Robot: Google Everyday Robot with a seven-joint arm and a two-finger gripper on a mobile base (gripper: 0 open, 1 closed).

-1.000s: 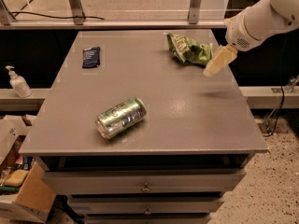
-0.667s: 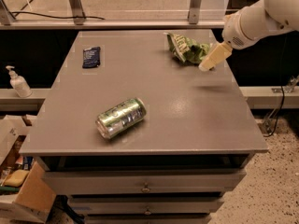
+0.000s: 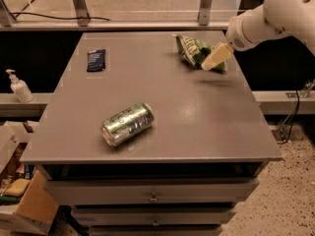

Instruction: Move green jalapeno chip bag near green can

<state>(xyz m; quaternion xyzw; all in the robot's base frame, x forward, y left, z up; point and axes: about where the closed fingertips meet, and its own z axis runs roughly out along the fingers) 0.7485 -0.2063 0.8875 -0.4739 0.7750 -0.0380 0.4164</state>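
Note:
The green jalapeno chip bag [image 3: 192, 49] lies crumpled at the far right of the grey table [image 3: 197, 112]. The green can [image 3: 127, 124] lies on its side near the table's front left. My gripper [image 3: 214, 59] comes in from the right on a white arm and hangs just over the bag's right end, covering part of it. Its pale fingers point down and left toward the bag.
A small flat dark blue packet [image 3: 96, 60] lies at the table's far left. A soap dispenser [image 3: 18, 87] stands on a ledge to the left. Cardboard boxes [image 3: 24, 208] sit on the floor at lower left. Drawers [image 3: 153, 198] run under the tabletop.
My gripper has moved left and slightly back, from beside the bag's right end to over it. The bag and can have not moved.

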